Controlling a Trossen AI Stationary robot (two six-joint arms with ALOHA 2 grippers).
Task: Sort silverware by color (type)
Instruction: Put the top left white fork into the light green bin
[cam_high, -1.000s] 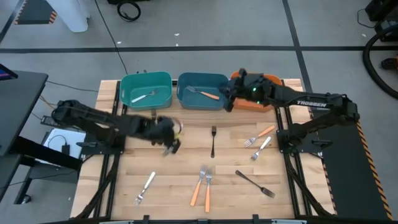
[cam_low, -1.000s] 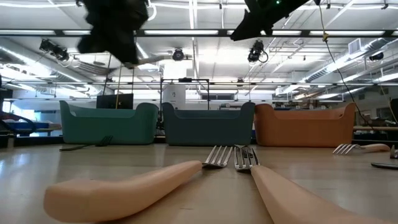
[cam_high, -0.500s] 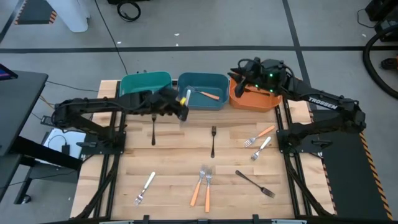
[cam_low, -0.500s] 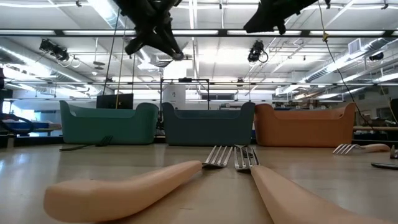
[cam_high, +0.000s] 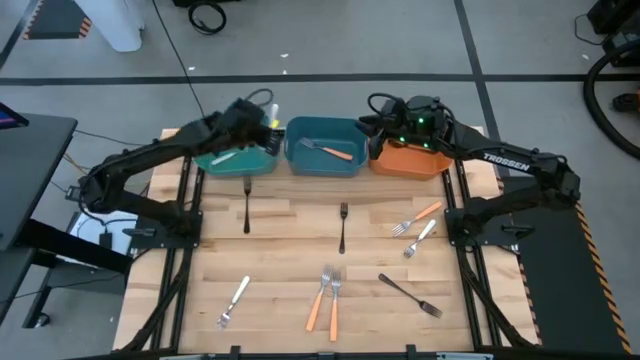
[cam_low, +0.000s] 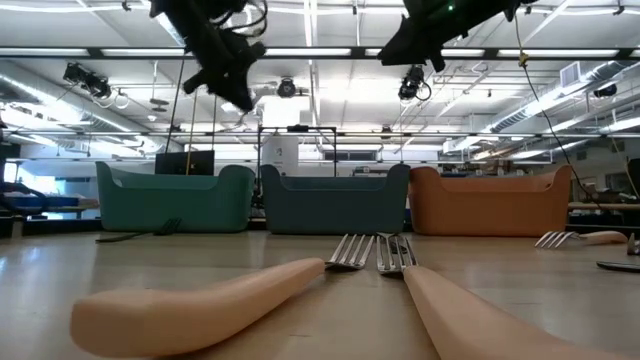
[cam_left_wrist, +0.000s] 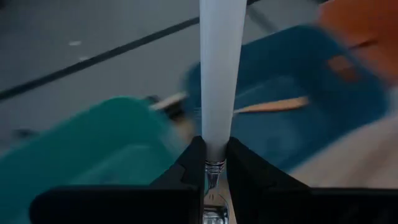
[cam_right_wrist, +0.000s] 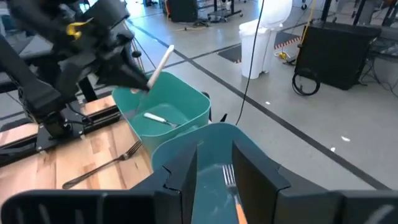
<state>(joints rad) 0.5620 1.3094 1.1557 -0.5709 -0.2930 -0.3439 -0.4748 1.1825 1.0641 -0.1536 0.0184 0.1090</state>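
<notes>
White fork up over the bins!
Left gripper (cam_left_wrist: 210, 163) pinched the white-handled metal fork (cam_left_wrist: 219, 68) above the teal rectangular bin (cam_high: 205, 158); release came next, I reckoned. Right gripper's (cam_right_wrist: 214, 163) fingers were spread, empty.

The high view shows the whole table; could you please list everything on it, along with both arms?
table: one, light wood, under everything
teal bin: one, far edge, left end of the row
blue bin: one, far edge, middle
orange bin: one, far edge, right end, partly under the right arm
black forks: three, loose on the table
orange-handled forks: four, three loose, one in the blue bin
white forks: three, two loose, one in the teal bin
held white fork: one, in the left gripper
left gripper: dark, above the teal bin, jaws shut on the fork
right gripper: dark, above the blue bin, jaws open, empty
</notes>
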